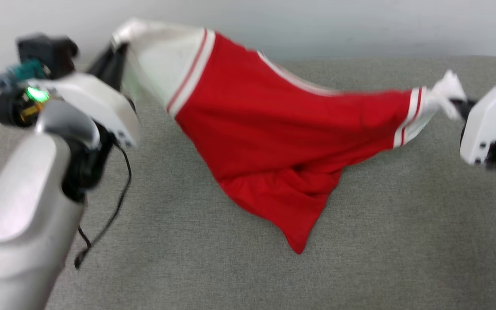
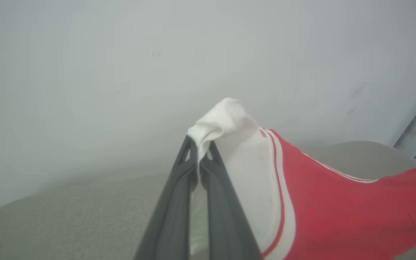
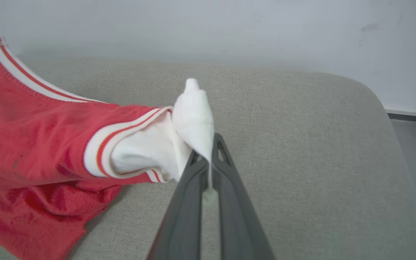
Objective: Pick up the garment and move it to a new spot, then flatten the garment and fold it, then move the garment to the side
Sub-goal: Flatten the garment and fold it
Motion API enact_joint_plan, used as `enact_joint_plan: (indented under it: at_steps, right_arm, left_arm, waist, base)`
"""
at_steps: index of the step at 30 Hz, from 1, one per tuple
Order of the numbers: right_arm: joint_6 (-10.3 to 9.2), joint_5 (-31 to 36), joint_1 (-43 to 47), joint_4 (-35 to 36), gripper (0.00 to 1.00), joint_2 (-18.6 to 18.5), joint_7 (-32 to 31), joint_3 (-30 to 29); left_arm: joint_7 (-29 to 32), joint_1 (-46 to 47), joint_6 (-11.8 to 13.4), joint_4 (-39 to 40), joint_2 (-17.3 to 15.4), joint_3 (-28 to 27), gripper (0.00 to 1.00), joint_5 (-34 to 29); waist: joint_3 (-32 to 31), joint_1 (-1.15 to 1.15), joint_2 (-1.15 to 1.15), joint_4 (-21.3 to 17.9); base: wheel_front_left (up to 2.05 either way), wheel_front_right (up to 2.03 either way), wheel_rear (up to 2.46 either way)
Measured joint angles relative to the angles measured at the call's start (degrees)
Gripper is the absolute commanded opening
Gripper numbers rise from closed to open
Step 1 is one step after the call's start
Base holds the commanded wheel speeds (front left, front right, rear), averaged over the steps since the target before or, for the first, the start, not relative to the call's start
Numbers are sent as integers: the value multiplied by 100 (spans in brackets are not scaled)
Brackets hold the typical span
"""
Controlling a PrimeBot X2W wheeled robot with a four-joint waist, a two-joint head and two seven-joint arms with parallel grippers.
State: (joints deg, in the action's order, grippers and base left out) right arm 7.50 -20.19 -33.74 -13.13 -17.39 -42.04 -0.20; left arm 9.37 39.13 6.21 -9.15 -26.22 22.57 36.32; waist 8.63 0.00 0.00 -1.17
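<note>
Evidently limp and light, the bright red soft-fabric jersey with white sleeves hangs between both pincers: left pincer clamped on one sleeve tip, right pincer on the other, its middle sagging below them onto the grey woven cushion. Thin bites may slip.

We've got a smooth silver-grey left forearm, then a white left wrist shell carrying a green LED, a teal fitting, a black camera block and a loose black cable looping below. The right wrist shell is the same white, with small dark dots near its edge. Our left hand and right hand both have long matte dark-grey fingers with triangular cut-outs near the tips.
</note>
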Motion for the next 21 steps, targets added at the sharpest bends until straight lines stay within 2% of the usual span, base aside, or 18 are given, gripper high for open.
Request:
enact_joint_plan:
  at_steps: [4, 11, 21]
  right_arm:
    - [0, 88, -769, -353, 0, 21, 229, 75]
    - [0, 240, -2263, -916, 0, 42, 837, 176]
    - [0, 702, -4465, -1488, 0, 176, 2037, 181]
  left_arm:
    - [-203, 805, -157, -681, 168, -163, 0, 100]
    - [-656, 2306, -314, -1672, 301, -255, 0, -116]
    - [-1377, 4407, -580, -2681, 167, -337, 0, -526]
  waist:
    - [116, 0, 0, -47]
    - [549, 1, 0, -108]
    - [1443, 1, 0, -208]
  base:
    - [0, 0, 0]
    - [0, 0, 0]
    - [0, 0, 0]
